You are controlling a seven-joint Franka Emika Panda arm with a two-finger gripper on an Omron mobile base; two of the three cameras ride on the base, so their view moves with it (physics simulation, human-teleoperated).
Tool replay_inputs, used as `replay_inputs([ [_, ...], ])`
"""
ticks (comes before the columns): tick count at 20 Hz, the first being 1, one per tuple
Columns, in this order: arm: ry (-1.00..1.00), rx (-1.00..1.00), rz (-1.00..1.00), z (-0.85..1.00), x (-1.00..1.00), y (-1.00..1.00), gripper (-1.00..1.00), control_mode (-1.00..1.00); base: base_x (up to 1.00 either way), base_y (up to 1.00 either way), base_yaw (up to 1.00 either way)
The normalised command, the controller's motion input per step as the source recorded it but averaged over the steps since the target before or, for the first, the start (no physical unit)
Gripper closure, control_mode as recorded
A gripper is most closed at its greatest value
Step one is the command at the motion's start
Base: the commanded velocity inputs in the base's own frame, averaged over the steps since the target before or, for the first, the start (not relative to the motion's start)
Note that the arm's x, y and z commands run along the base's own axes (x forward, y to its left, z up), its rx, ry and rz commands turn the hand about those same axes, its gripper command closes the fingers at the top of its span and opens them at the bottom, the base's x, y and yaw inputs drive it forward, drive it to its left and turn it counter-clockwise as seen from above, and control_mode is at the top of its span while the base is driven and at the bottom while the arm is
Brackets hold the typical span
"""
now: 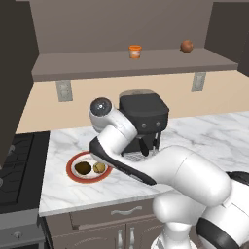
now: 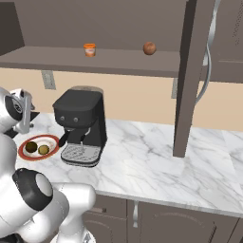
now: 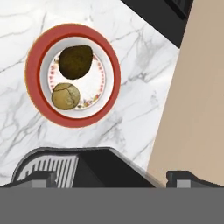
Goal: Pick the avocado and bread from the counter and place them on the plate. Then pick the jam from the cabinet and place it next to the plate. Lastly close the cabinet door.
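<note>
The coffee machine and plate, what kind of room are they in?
Most likely a kitchen, a computer-drawn one. A coffee machine stands on a marble counter beside a plate of food, a stove sits at one end, and an open wall cabinet holds a jam jar.

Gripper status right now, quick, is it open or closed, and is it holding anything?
Gripper: open and empty, above the counter. The avocado and bread lie on the plate.
</note>
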Motion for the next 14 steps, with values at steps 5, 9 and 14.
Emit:
replay_inputs([
  [5,0.00,0.00,0.00,0.17,-0.19,0.00,-1.00,-1.00,0.00,0.00,0.00],
  [9,0.00,0.00,0.00,0.11,-0.11,0.00,-1.00,-1.00,0.00,0.00,0.00],
  [14,0.00,0.00,0.00,0.10,-0.01,0.00,-1.00,-1.00,0.00,0.00,0.00],
])
